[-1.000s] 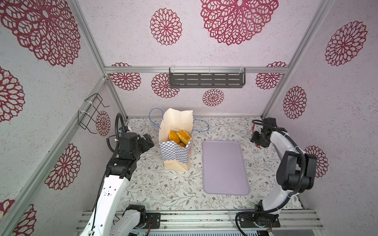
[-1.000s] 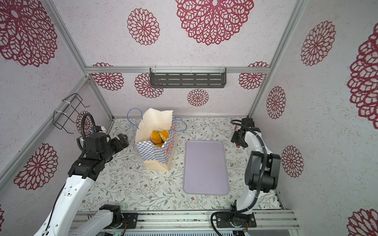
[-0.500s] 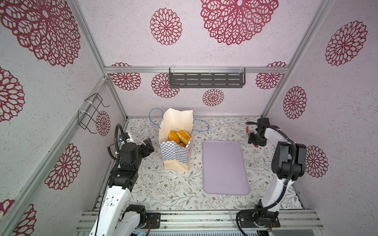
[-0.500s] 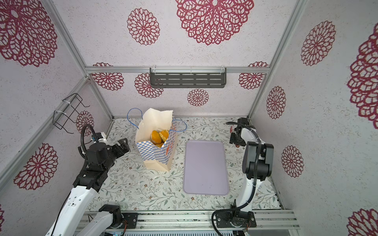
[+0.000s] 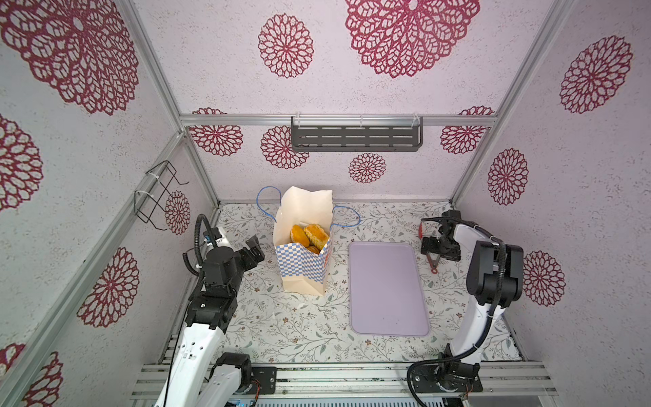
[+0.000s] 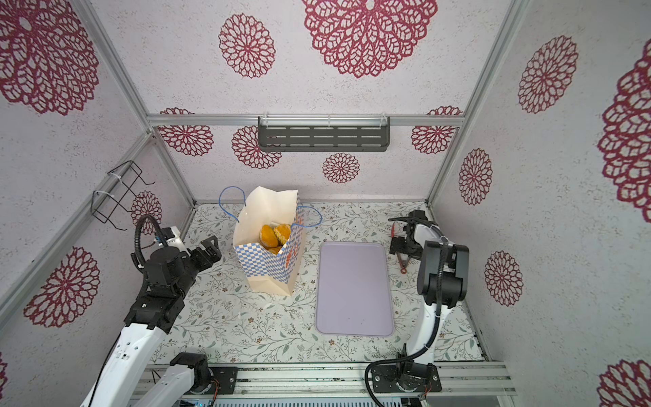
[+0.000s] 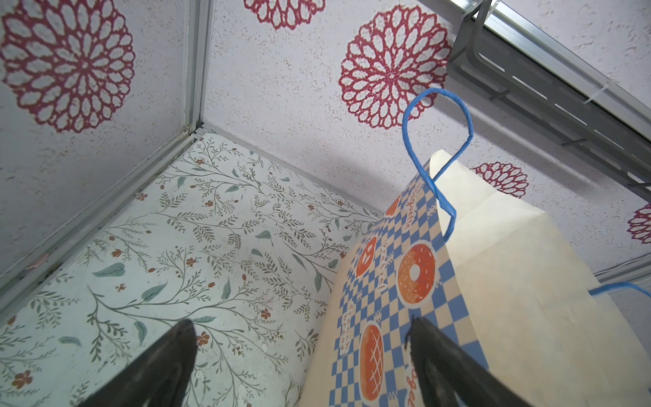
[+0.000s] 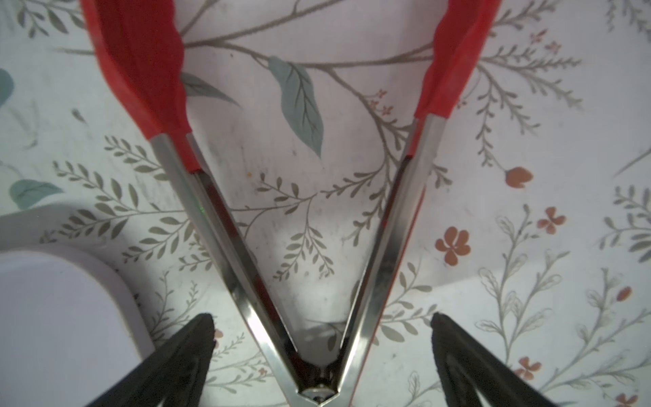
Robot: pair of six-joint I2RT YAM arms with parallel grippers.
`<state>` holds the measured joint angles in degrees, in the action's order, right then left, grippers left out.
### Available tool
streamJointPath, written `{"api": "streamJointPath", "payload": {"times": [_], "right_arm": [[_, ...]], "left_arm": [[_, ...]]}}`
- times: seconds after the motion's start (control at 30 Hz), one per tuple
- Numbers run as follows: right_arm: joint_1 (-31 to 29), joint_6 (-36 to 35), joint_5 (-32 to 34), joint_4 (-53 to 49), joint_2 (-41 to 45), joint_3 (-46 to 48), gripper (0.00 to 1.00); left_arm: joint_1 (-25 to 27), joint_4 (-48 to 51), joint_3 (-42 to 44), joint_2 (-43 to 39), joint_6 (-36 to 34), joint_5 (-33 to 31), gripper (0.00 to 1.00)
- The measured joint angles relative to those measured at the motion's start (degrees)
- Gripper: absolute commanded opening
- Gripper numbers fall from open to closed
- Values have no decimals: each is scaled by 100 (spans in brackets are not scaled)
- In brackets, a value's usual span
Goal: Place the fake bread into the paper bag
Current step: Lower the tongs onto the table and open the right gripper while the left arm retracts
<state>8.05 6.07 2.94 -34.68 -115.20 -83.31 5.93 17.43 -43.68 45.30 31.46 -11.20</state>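
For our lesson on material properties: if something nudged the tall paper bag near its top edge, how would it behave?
The paper bag would probably tip rather than slide: it stands tall on a narrow base. Its thin walls look creased, so they would likely buckle. The fake bread inside may add some steadying weight.

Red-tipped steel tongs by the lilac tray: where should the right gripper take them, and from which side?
Grip across both steel arms of the red-tipped steel tongs, just ahead of the hinge, coming straight down from above. They lie flat on the floral table, sprung open in a V; the open right gripper straddles the narrow hinge end, where both arms likely fit inside its span.
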Motion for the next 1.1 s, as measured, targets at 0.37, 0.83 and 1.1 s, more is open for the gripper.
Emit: {"api": "streamJointPath", "payload": {"times": [0.37,0.83,1.1], "right_arm": [[-13,358,544,1064,1827,1113,99],[-87,785,1823,3939,4503,3504,98],[-352,354,2234,5552,5099,5674,99]], "left_arm": [[-2,-715,291,74,-466,-92,97],[-15,-2251,1141,918,-1180,-1386,97],[-52,-3056,1497,1674,-1499,-2286,97]]}}
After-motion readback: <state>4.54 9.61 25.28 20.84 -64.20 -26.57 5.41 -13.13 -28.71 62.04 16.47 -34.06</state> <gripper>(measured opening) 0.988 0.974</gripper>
